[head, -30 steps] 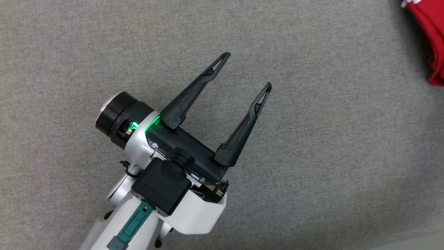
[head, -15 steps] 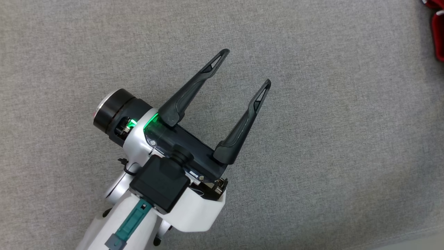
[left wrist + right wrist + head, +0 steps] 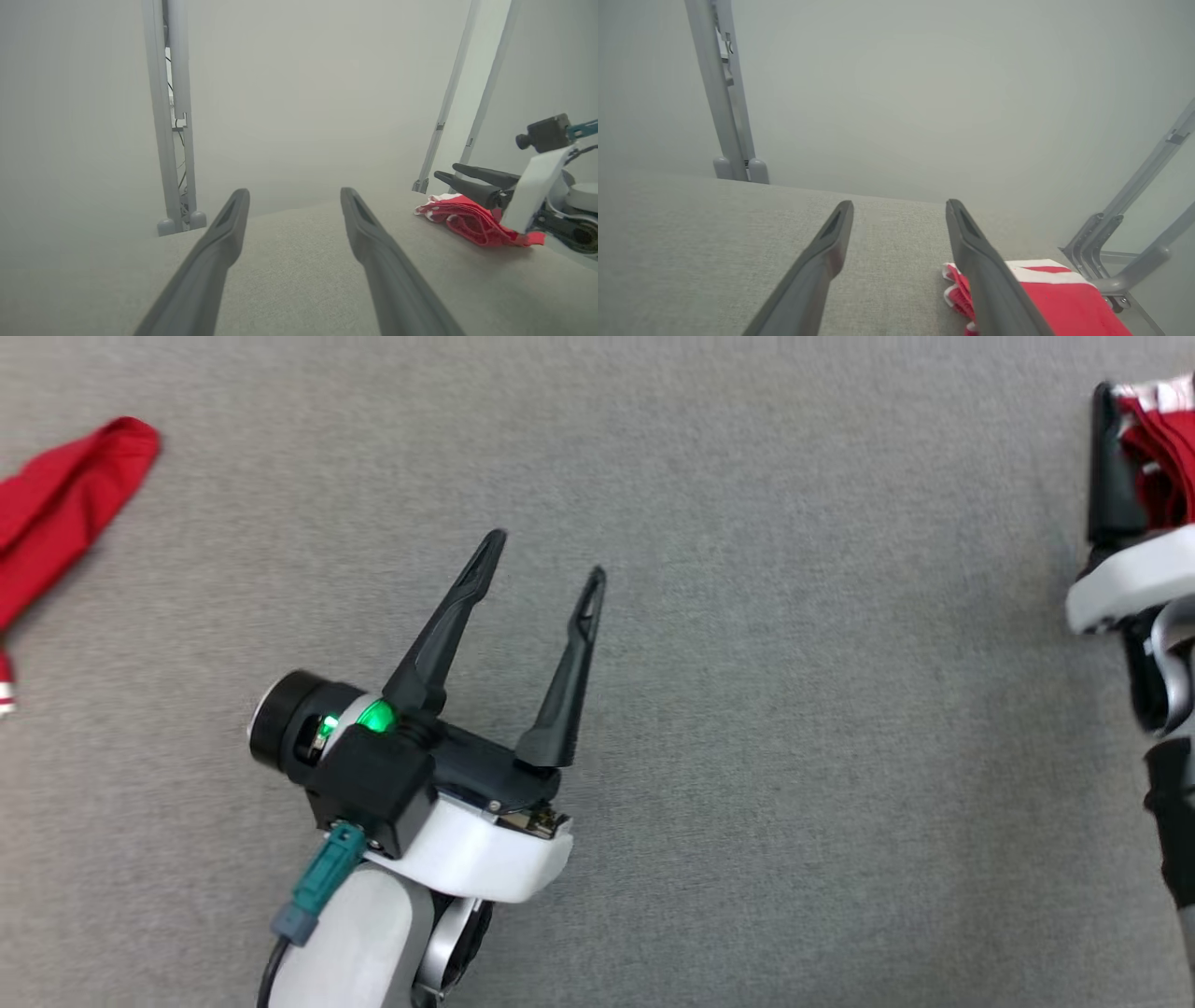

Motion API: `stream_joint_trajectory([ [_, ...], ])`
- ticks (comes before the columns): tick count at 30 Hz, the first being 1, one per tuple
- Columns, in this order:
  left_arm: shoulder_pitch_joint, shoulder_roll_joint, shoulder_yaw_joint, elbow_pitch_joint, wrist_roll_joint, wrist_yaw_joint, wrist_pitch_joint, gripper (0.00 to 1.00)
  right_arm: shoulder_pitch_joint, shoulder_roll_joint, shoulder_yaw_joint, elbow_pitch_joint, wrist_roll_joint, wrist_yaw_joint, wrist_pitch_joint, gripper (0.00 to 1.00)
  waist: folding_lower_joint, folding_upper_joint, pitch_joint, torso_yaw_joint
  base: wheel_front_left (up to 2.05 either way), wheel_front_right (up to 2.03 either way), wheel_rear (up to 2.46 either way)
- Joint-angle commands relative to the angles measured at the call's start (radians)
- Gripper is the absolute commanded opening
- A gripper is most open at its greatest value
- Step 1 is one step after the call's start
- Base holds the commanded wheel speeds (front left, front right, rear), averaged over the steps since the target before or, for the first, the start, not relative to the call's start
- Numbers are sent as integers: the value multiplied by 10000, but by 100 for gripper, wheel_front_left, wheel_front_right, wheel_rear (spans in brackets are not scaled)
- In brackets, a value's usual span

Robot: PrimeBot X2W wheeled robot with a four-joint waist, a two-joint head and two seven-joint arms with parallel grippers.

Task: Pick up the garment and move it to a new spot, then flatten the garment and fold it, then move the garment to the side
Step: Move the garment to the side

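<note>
Logged left gripper (image 3: pixel 546 555) low and left of centre in head view, poised over grey fabric counter (image 3: pixel 840 756), with fingers (image 3: pixel 439 635) spread wide, nothing between them, and a green light (image 3: pixel 375 717) lit at the wrist. Confirmed from left wrist view: bare counter between the two fingers, no contact with any cloth. Found right gripper (image 3: pixel 900 206) at far right edge of head view, with fingers likewise wide apart in its own wrist view and gripping nothing. Located garment (image 3: pixel 1064 298), red with white bands, folded into a compact stack, lying on the counter toward its right side, just beside the finger at the right of the right wrist view and partly hidden behind it. Seen from left wrist view: right gripper's dark fingers low, just over the garment's top; cannot tell whether touching. Noted second red cloth (image 3: pixel 70 504) at upper left edge of head view, loose and unfolded, well apart from both grippers and from the garment. Noted grey frame posts (image 3: pixel 170 116) past the counter's far edge, against a plain pale wall (image 3: pixel 303 93).
</note>
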Motion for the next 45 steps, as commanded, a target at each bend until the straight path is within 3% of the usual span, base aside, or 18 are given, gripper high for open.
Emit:
stream_joint_trajectory([
  [1,141,-13,123,165,-229,131,-94,100,257,-73,172,-166,217,-5,-7,100,0,0,-621,603,0,0,0],
  [8,506,-51,409,1648,-898,262,-721,100,1855,81,1095,-1342,1053,-6,-7,100,0,0,-1742,1376,0,0,0],
  [17,919,-119,789,3594,-1539,117,-1124,100,3963,781,995,-2776,1094,-5,-7,100,0,0,-3106,1793,0,0,0],
  [24,1881,-146,1595,3593,-1357,286,-1134,100,5929,1332,747,-4271,903,-5,-5,100,0,0,-4215,1851,0,0,0],
  [31,3005,-136,1994,3187,-843,-154,-1135,100,7567,1623,348,-5417,758,-5,-7,100,0,0,-4889,1835,0,0,0],
  [45,4292,-143,2801,2746,88,-290,-1137,100,8997,1716,1074,-5712,1018,-5,-7,100,0,0,-5258,1563,0,0,0],
])
